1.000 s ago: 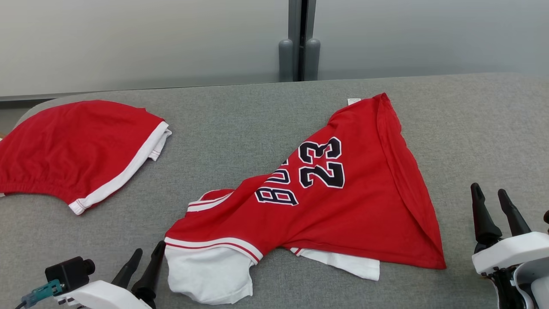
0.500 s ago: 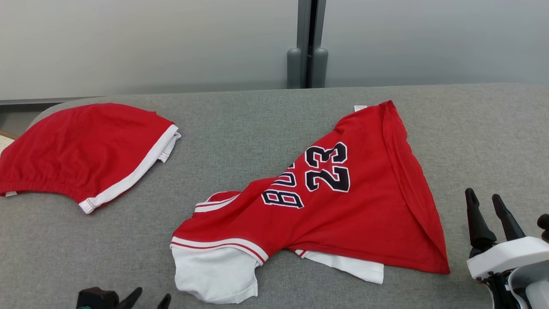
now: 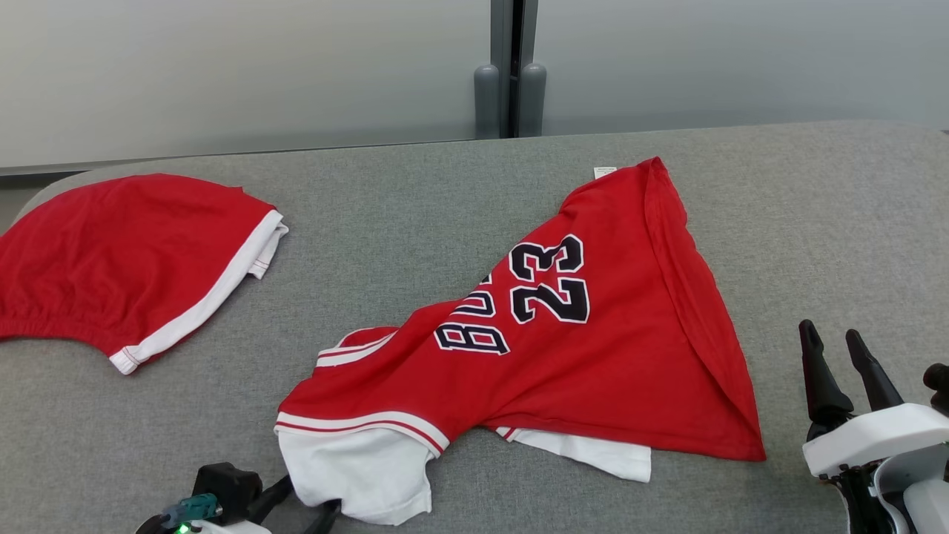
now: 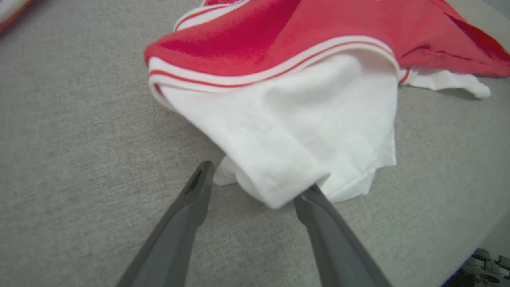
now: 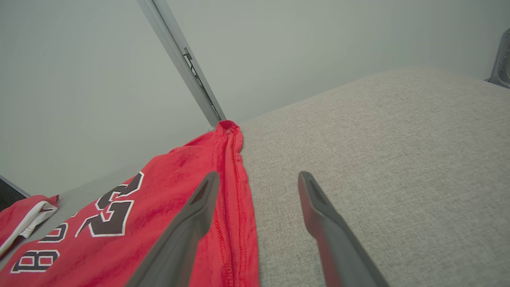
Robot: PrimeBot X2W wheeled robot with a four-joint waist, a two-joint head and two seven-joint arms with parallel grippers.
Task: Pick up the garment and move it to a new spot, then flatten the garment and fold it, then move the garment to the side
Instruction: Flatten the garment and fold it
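Left claw (image 4: 257, 179) spread wide, white sleeve (image 4: 299, 131) between its tips. Ease deeper before pinching! Right claw (image 3: 830, 331) apart too.

Head cam is looking down over the tabletop (image 3: 415, 193). Left wrist cam is sitting close on jersey (image 4: 259, 36) sleeve (image 4: 303, 131); right is skimming its hem (image 5: 235, 199). All sharing jersey.
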